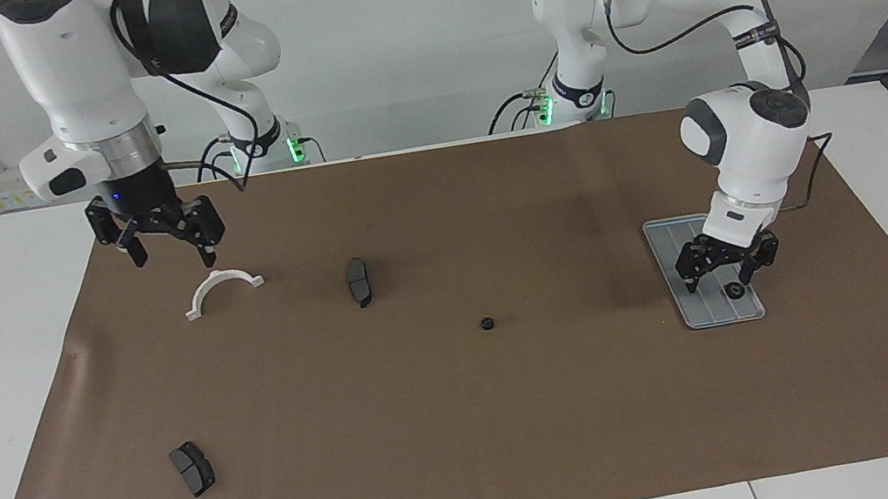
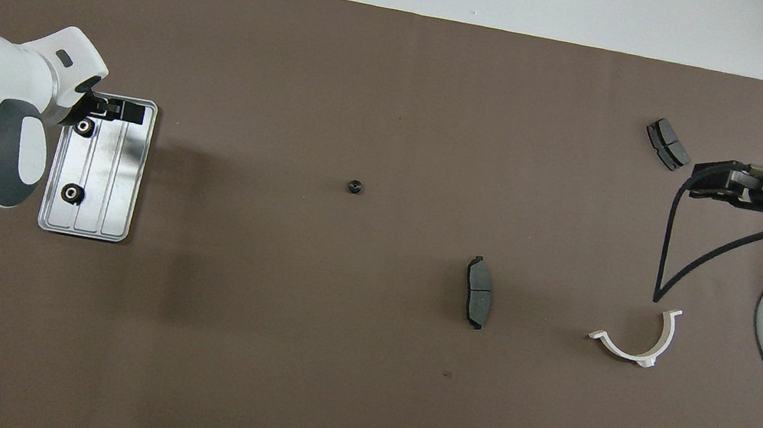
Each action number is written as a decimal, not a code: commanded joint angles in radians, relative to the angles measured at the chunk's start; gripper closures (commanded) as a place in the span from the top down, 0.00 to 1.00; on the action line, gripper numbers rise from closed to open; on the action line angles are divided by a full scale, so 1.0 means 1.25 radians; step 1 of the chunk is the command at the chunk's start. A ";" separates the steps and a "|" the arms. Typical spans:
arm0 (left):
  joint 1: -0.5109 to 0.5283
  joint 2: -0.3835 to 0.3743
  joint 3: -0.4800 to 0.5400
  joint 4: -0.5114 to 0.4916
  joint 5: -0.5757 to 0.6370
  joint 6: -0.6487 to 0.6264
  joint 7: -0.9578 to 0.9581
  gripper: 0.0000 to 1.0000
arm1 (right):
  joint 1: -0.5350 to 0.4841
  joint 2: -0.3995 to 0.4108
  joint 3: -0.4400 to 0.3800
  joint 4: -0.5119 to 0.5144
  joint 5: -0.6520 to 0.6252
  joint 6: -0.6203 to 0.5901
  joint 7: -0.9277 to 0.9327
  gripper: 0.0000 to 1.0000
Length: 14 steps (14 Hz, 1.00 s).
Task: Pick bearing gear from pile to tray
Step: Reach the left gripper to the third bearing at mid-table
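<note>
Two gears show in the tray, one near left gripper [image 1: 726, 264].

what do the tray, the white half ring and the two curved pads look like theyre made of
Tray: likely metal, silvery with bright reflections and pressed ridges. White half-ring: probably moulded plastic, smooth matte white. Curved pads: dark grey and dull, perhaps a composite or rubbery facing; the look leaves it open.
</note>
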 commanded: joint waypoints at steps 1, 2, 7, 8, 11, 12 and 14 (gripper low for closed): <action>-0.020 -0.031 0.006 -0.011 0.008 -0.024 -0.010 1.00 | 0.027 0.006 -0.076 0.030 0.030 -0.065 -0.081 1.00; -0.034 -0.031 0.006 -0.009 0.008 -0.024 -0.038 1.00 | 0.031 0.005 -0.098 0.029 0.047 -0.073 -0.104 1.00; -0.137 -0.019 0.007 0.042 0.006 -0.060 -0.156 1.00 | 0.047 -0.042 -0.106 -0.044 0.060 -0.078 -0.146 1.00; -0.140 -0.017 0.006 0.045 0.001 -0.062 -0.171 1.00 | 0.048 -0.044 -0.106 -0.050 0.058 -0.076 -0.147 1.00; -0.191 -0.017 0.000 0.046 -0.001 -0.064 -0.236 1.00 | 0.054 -0.047 -0.106 -0.050 0.052 -0.075 -0.147 1.00; -0.216 -0.016 0.001 0.047 -0.003 -0.063 -0.272 1.00 | 0.054 -0.047 -0.106 -0.050 0.052 -0.077 -0.147 1.00; -0.243 0.012 0.000 0.090 -0.002 -0.087 -0.309 1.00 | 0.054 -0.048 -0.105 -0.050 0.052 -0.078 -0.144 1.00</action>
